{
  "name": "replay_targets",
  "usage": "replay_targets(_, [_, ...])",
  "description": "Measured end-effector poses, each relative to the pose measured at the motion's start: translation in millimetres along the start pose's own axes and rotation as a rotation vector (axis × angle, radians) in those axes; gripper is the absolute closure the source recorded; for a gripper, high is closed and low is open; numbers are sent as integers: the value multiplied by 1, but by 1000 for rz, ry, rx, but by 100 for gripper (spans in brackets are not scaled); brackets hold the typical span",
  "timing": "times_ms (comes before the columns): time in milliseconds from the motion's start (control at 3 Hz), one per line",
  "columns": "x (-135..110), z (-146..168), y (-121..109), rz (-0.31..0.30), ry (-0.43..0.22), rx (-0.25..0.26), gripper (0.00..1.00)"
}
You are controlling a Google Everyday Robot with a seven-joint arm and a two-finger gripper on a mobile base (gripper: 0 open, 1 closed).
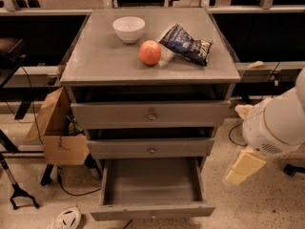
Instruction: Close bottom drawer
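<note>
bottom drawer point(151, 189) pulled open, gripper point(243, 167) at right

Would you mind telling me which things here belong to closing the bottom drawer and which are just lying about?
Job: bottom drawer, pulled open; hand, low, right of the cabinet.
Lying about: bowl, apple, snack bag, cardboard box.

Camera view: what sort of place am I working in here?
Probably an office or lab workspace: long dark desks behind the grey cabinet, a cardboard box and loose cables on the speckled floor. The hand hangs right of the open bottom drawer.
</note>
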State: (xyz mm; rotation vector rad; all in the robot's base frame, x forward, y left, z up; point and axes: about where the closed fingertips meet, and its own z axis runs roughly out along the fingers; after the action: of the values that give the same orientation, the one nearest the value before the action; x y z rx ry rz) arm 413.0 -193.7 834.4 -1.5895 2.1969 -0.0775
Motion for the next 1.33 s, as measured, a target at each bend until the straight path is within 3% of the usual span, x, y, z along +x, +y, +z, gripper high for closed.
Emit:
replay_targets(333, [20,61,27,88,-53,-77,0])
replay_targets(667, [36,134,83,174,-178,-171,0])
replay_targets(1000, [35,193,131,228,-336,-197,0])
replay_targets(1333, [35,216,130,209,-389,-162,0])
